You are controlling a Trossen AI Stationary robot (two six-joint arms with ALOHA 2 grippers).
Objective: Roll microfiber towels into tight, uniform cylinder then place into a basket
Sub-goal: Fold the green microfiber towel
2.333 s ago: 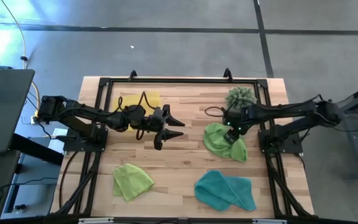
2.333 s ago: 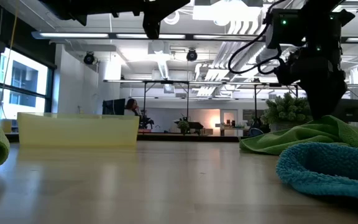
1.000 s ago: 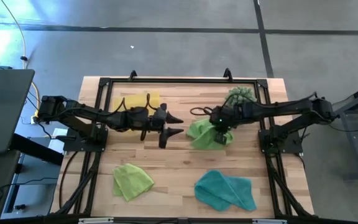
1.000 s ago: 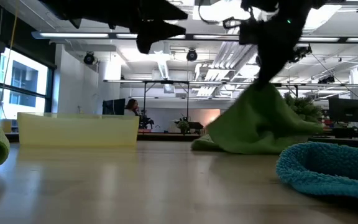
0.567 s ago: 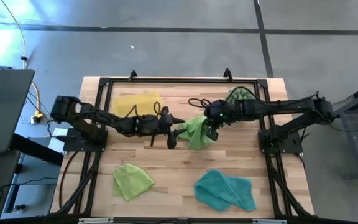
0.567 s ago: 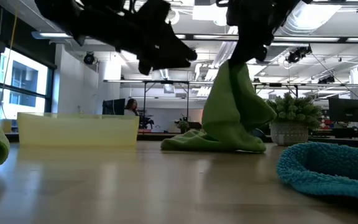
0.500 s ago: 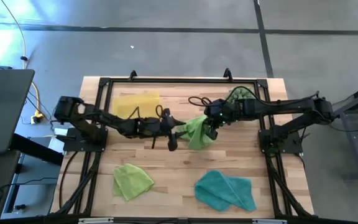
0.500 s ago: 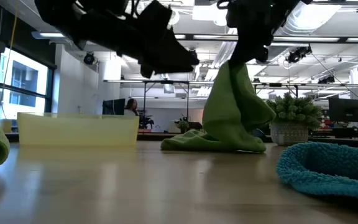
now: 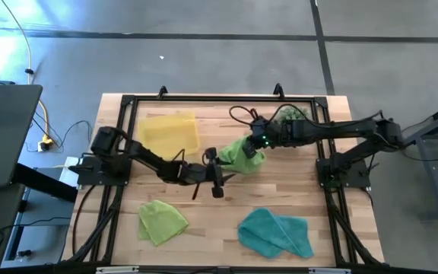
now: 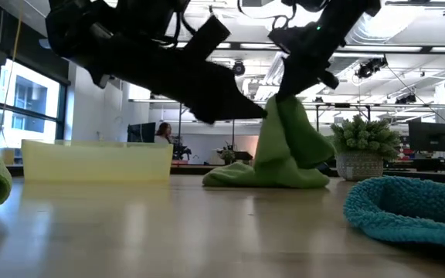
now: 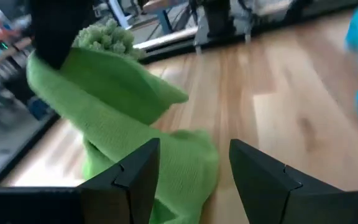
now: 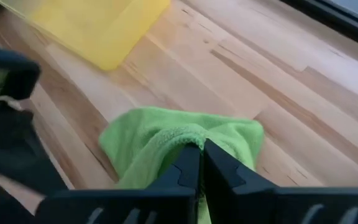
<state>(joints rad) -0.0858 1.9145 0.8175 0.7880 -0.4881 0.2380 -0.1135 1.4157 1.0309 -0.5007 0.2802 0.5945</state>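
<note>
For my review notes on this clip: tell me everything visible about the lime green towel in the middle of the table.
The lime green towel is a soft, fuzzy microfiber cloth, crumpled rather than rolled. The right hand is shut on one upper edge and holds it lifted, so it hangs in a tall fold while its lower part trails on the wooden table near the middle. The left hand, part open, is beside its raised upper part; contact cannot be told. A spiky green plant stands behind it.
</note>
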